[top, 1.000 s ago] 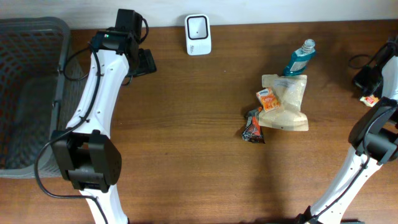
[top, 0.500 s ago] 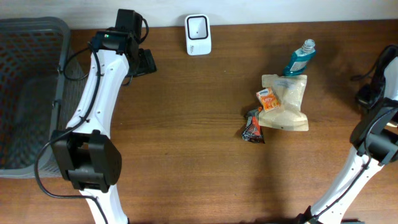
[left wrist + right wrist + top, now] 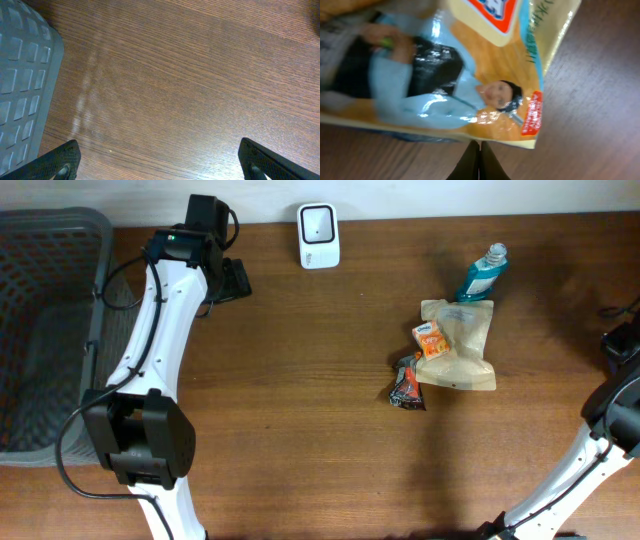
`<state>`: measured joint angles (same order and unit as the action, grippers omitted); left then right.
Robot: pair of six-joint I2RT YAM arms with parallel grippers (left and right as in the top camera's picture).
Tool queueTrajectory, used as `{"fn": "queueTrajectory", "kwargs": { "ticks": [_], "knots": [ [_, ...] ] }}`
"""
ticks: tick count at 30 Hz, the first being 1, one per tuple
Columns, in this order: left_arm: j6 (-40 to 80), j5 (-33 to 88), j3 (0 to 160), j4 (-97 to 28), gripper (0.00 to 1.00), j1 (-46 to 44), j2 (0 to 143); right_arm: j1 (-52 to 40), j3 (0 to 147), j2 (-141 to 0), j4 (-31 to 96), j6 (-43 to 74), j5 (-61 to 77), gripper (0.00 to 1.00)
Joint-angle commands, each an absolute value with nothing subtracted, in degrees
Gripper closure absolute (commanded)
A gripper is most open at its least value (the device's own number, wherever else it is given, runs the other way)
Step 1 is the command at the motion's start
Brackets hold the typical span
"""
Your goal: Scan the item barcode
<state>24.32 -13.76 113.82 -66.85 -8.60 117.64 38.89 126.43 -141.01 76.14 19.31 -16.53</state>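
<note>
Right fingers (image 3: 468,165) farther right, on one bag (image 3: 445,75); one scanner (image 3: 319,235), one bottle (image 3: 481,275)

We count one grey basket (image 3: 50,330) at the left, one white scanner (image 3: 319,235) at the far edge, and to the right one teal bottle (image 3: 482,275), one beige pouch (image 3: 465,355), one small orange packet (image 3: 430,338) and one dark wrapper (image 3: 406,385). One printed snack packet (image 3: 445,75) covers the upper left of the right wrist view.
</note>
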Motion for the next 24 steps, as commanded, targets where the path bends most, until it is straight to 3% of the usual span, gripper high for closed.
{"fn": "queueTrajectory", "kwargs": {
  "ticks": [1, 11, 18, 20, 24],
  "knots": [
    [25.0, -14.0, 113.5, -66.9, 0.01, -8.8, 118.6, 38.2, 126.7, -138.5, 74.0, 19.7, -12.2, 0.96],
    [25.0, -14.0, 113.5, -67.0, 0.01, -8.8, 118.5, 35.3, 129.6, -134.4, 69.2, 17.8, -7.5, 0.96],
    [25.0, -14.0, 113.5, -66.9, 0.01, -8.8, 118.5, 30.7, 139.7, -126.2, 68.8, 14.8, 12.6, 0.93],
    [25.0, -14.0, 113.5, -66.9, 0.01, -8.8, 118.5, 28.3, 141.1, -124.4, 67.8, 14.7, 18.9, 0.84],
    [25.0, -14.0, 113.5, -66.9, 0.01, -8.8, 118.5, 22.3, 141.2, -123.6, 67.0, 6.9, 23.8, 0.49]
  ]
}}
